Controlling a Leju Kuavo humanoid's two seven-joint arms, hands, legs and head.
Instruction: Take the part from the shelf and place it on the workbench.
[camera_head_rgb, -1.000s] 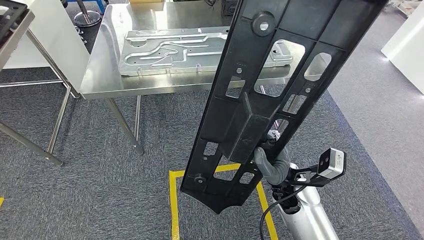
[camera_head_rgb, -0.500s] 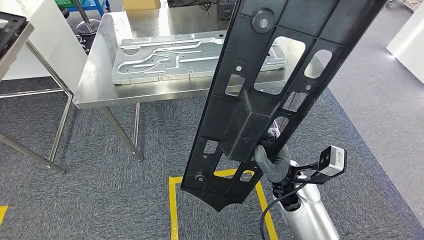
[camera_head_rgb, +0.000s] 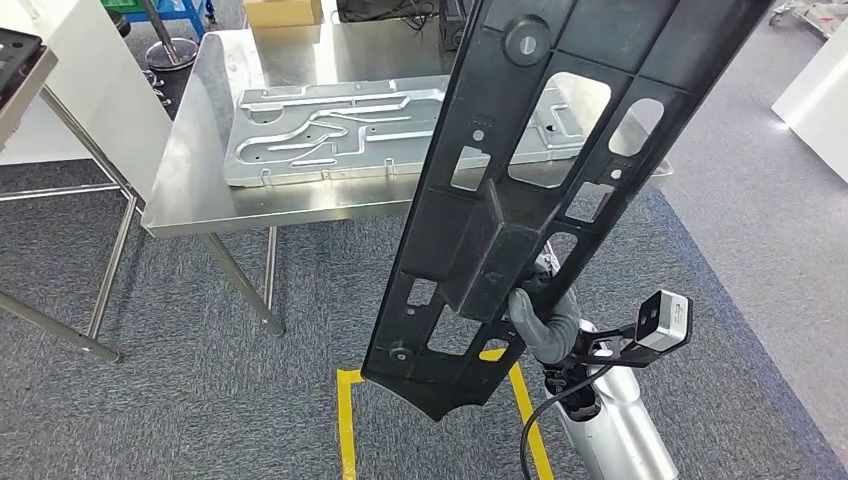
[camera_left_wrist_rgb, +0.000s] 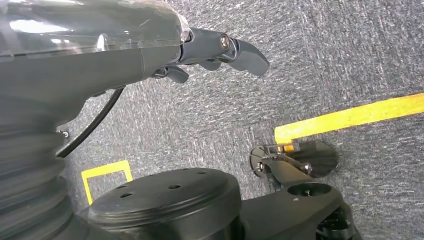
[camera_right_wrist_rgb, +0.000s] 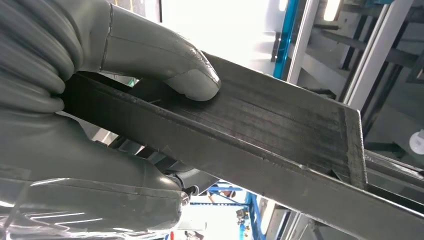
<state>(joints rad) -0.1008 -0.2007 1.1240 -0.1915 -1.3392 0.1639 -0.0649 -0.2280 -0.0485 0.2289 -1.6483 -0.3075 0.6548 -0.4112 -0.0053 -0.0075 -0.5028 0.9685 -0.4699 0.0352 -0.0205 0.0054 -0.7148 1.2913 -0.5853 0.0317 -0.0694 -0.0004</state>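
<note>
My right hand (camera_head_rgb: 541, 322) grips the part (camera_head_rgb: 540, 190), a long black plastic panel with raised ribs, one round boss near its upper end and many rectangular and rounded cut-outs. I hold it steeply tilted in the air in front of me, its lower tip above the yellow floor tape (camera_head_rgb: 345, 420) and its upper end rising across the workbench (camera_head_rgb: 200, 170). In the right wrist view my thumb (camera_right_wrist_rgb: 165, 60) presses on a flat ridge of the part. My left hand (camera_left_wrist_rgb: 220, 47) hangs over the grey carpet (camera_left_wrist_rgb: 325, 55), fingers loosely apart and holding nothing. One stamped metal sheet (camera_head_rgb: 330, 130) lies on the workbench. I can read no writing or label anywhere.
</note>
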